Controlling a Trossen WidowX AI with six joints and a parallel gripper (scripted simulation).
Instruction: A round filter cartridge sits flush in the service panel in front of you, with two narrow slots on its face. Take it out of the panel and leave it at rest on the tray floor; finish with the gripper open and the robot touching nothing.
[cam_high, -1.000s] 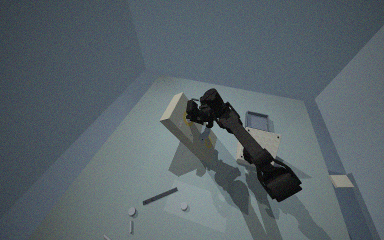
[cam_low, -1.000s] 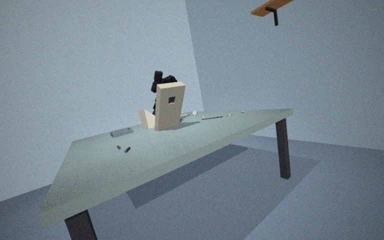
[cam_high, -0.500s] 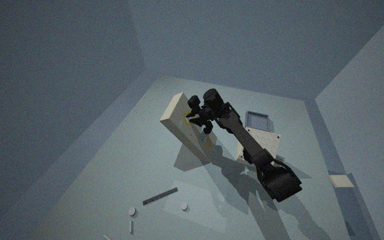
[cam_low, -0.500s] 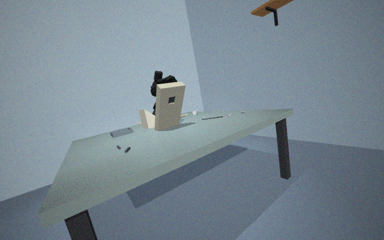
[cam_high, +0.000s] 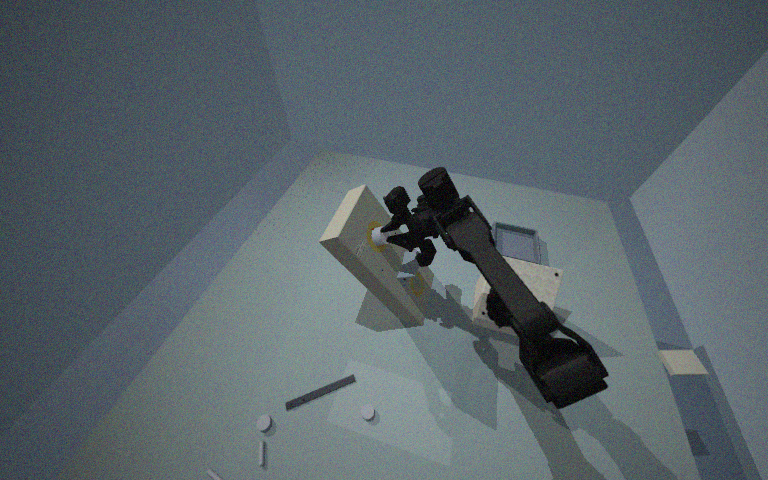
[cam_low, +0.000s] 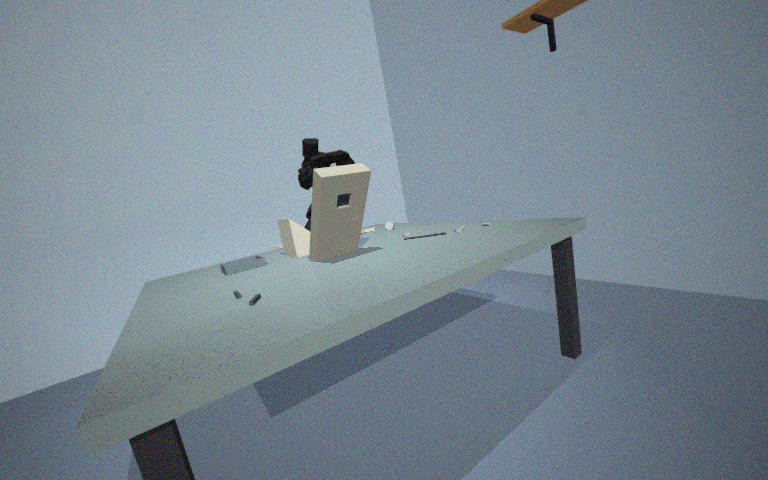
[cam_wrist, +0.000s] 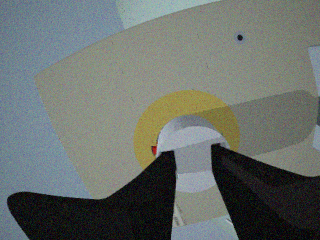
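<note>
The pale green table (cam_high: 237, 316) carries the panel (cam_high: 362, 254), tray (cam_high: 516, 242), a dark bar (cam_high: 320, 392) and small discs (cam_high: 263, 422).

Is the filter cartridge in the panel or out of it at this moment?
Partly out. The pale cartridge projects from the yellow ring on the panel, clamped in the gripper; its rear end is hidden.

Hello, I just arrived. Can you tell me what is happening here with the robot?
A black robot arm's gripper is shut on a pale round filter cartridge inside the yellow ring of an upright beige service panel. The cartridge sticks partly out of the panel. The grey tray sits on the table behind the arm, with nothing visible in it.
</note>
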